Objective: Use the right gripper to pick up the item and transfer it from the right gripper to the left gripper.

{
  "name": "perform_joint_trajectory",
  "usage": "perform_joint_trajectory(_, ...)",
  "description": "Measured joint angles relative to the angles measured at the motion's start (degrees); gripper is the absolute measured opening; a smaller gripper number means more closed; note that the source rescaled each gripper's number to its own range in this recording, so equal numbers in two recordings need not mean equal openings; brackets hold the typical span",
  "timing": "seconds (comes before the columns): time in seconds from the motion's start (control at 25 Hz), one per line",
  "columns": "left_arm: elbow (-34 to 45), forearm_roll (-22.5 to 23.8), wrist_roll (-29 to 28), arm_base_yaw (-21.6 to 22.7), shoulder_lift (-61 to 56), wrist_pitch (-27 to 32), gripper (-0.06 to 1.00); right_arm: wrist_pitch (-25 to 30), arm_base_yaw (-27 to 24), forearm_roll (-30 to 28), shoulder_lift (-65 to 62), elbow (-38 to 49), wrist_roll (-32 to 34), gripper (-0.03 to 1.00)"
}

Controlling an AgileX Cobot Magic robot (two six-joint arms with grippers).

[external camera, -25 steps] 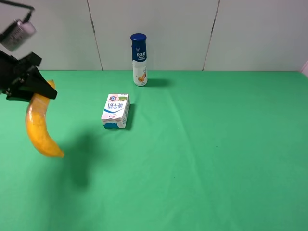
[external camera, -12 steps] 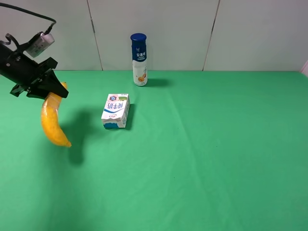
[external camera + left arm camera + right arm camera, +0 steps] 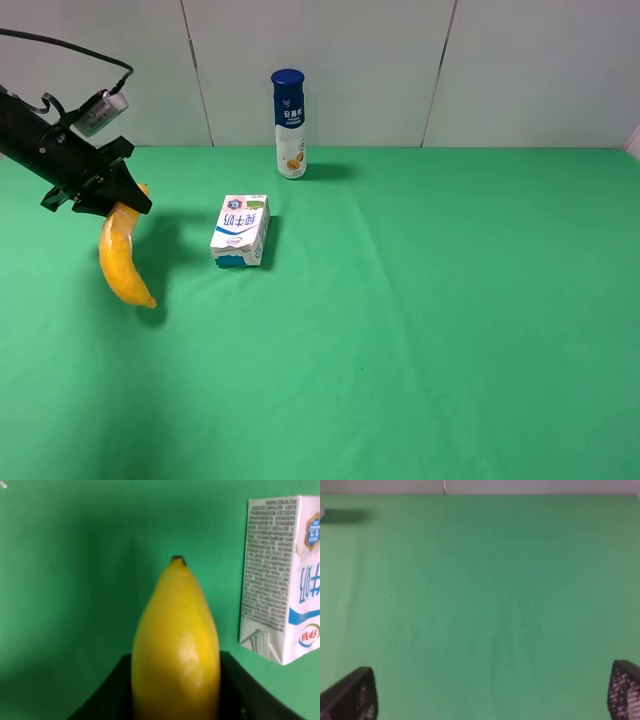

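Yellow banana (image 3: 121, 256) hangs clamped in the left gripper (image 3: 118, 197) jaws; right gripper (image 3: 492, 695) jaws spread wide.

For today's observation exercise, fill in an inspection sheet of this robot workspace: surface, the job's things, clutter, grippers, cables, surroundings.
Surface: green cloth, flat, faint creases.
Job's things: banana hanging tip-down above the cloth, held at its upper end.
Clutter: milk carton lying flat; blue-capped bottle upright near the back edge.
Grippers: left gripper shut on the banana; right gripper open, empty, over bare cloth.
Cables: black cable looped above the left arm.
Surroundings: white panelled wall behind.
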Motion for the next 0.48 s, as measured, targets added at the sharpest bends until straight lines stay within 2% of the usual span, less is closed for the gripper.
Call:
perform_joint_trajectory(0.32, -0.3, 0.1, 1.7, 0.0, 0.0, -0.6, 0.0, 0.0, 0.0, 0.0, 0.0, 0.0, 0.0, 1.0)
perform_joint_trajectory(0.36, -0.3, 0.1, 2.6, 0.0, 0.0, -0.8, 0.03, 0.0, 0.0, 0.0, 0.0, 0.0, 0.0, 1.0)
perform_joint_trajectory(0.44, -0.3, 0.1, 4.2, 0.0, 0.0, -0.9, 0.3, 0.0, 0.0, 0.0, 0.0, 0.0, 0.0, 1.0)
perform_joint_trajectory(0.48, -0.3, 0.1, 4.5, 0.0, 0.0, -1.0, 0.5, 0.0, 0.0, 0.0, 0.0, 0.0, 0.0, 1.0)
